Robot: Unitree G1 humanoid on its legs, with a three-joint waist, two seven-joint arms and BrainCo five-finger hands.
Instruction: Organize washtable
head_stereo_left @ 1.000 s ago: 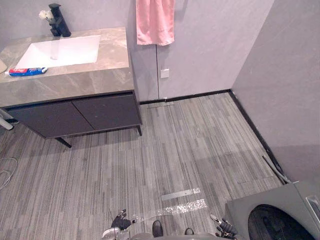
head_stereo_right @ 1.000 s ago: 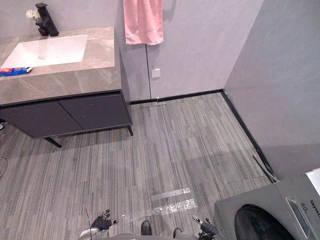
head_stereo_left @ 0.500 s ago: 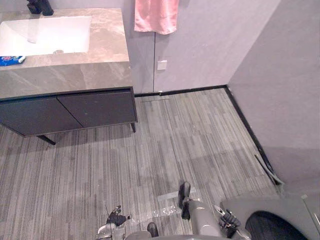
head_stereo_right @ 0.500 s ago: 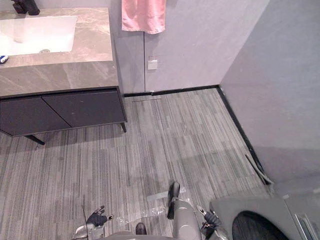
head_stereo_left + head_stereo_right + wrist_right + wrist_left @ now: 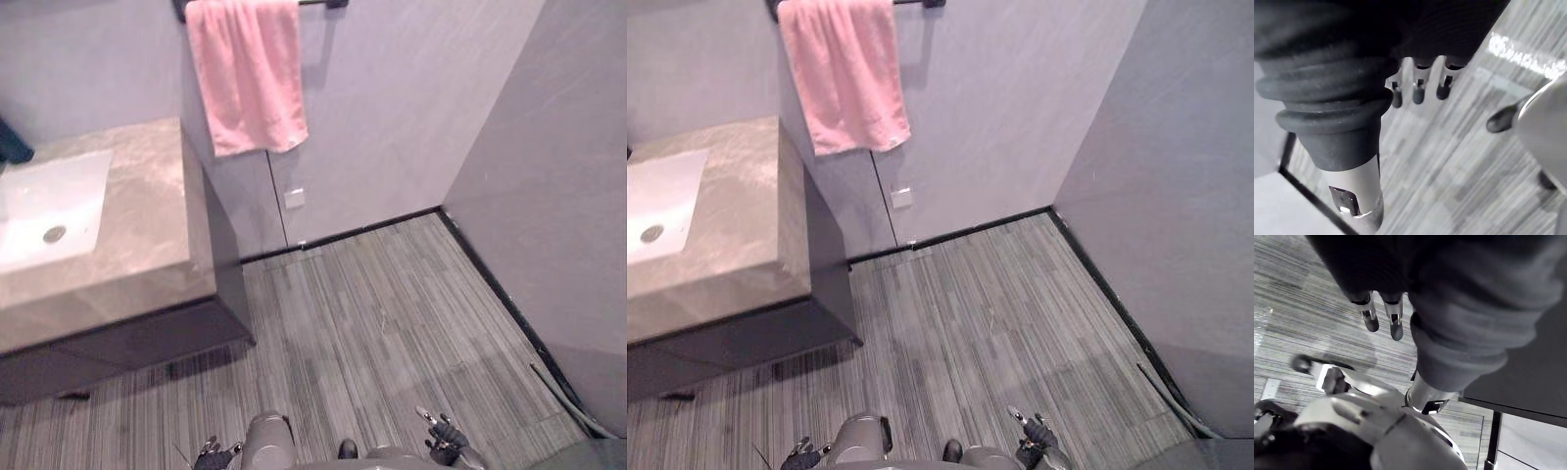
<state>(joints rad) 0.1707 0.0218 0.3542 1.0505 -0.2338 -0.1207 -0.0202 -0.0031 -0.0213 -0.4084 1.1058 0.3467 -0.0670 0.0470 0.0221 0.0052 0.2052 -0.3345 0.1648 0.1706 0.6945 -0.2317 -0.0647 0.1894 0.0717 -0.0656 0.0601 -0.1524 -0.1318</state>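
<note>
The washtable (image 5: pixel 147 235) stands at the left, a grey stone top over a dark cabinet (image 5: pixel 137 343), with a white sink (image 5: pixel 39 196) set in it. A pink towel (image 5: pixel 247 73) hangs from a dark bar on the wall just right of it. My left hand (image 5: pixel 214 455) and right hand (image 5: pixel 446 441) hang low at the bottom of the eye views, well away from the washtable. Straight fingers (image 5: pixel 1371 318) of the left hand point at the floor and hold nothing. The right hand's fingers (image 5: pixel 1418 90) are straight too and hold nothing.
Grey plank floor (image 5: pixel 392 323) runs between the washtable and the wall at the right. A white socket (image 5: pixel 294 198) sits on the back wall. A thin pipe (image 5: pixel 568 401) lies along the right skirting, by a grey machine's corner (image 5: pixel 593 458).
The camera has moved: the washtable now lies closer and further left, the towel shows in full, and the blue tube on the counter has gone out of the picture. Both hands stay low.
</note>
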